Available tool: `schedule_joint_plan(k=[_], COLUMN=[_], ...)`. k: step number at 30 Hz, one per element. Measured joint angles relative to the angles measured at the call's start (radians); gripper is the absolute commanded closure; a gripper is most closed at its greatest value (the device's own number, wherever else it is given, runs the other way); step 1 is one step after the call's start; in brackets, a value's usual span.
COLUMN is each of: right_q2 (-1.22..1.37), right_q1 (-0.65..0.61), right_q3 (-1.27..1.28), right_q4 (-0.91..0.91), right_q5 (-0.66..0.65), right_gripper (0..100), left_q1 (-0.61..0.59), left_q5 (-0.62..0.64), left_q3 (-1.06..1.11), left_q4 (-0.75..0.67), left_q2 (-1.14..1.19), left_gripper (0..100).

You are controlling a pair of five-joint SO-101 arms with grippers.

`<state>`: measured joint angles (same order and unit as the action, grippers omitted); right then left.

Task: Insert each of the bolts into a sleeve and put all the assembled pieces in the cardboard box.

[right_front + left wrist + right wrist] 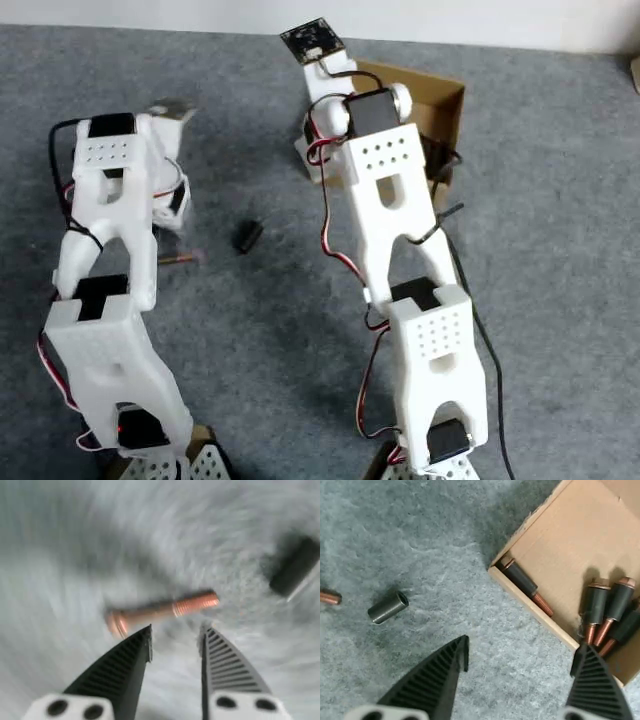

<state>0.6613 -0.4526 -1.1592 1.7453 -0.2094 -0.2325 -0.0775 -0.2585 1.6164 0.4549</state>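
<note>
Before the spread left gripper [175, 635] a bolt [162, 611] lies flat, a sleeve [248, 236] at its two o'clock from above. It is judged stiff, smooth and roll-prone, best pinched mid-shank. Likewise spread is the right gripper [522, 655].

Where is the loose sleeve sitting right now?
In the high view the loose sleeve lies on the grey mat between the two arms. It is to the right of the bare bolt, apart from it, and outside the cardboard box.

The high camera is looking steeply down over the grey table [560, 200]. The left wrist camera is pointing down close above the bolt [160, 611]; the right one is viewing from farther off, sharing the sleeve [388, 607] with both.
</note>
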Motion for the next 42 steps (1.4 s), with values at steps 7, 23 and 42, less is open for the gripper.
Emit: schedule_joint_plan(k=[7, 23, 42], right_q2=[0.000, 0.000, 0.066], right_q1=[0.000, 0.000, -0.140], right_q3=[0.000, 0.000, -0.009], right_q4=[0.000, 0.000, -0.143], right_q5=[0.000, 0.000, 0.285], right_gripper=[69.8, 69.9, 69.9], left_q1=[0.055, 0.055, 0.012], left_q5=[0.878, 1.330, 1.593], left_q3=[0.107, 0.160, 0.146], left_q4=[0.091, 0.015, 0.000], left_q2=[0.000, -0.002, -0.002], left_gripper=[84, 84, 84])
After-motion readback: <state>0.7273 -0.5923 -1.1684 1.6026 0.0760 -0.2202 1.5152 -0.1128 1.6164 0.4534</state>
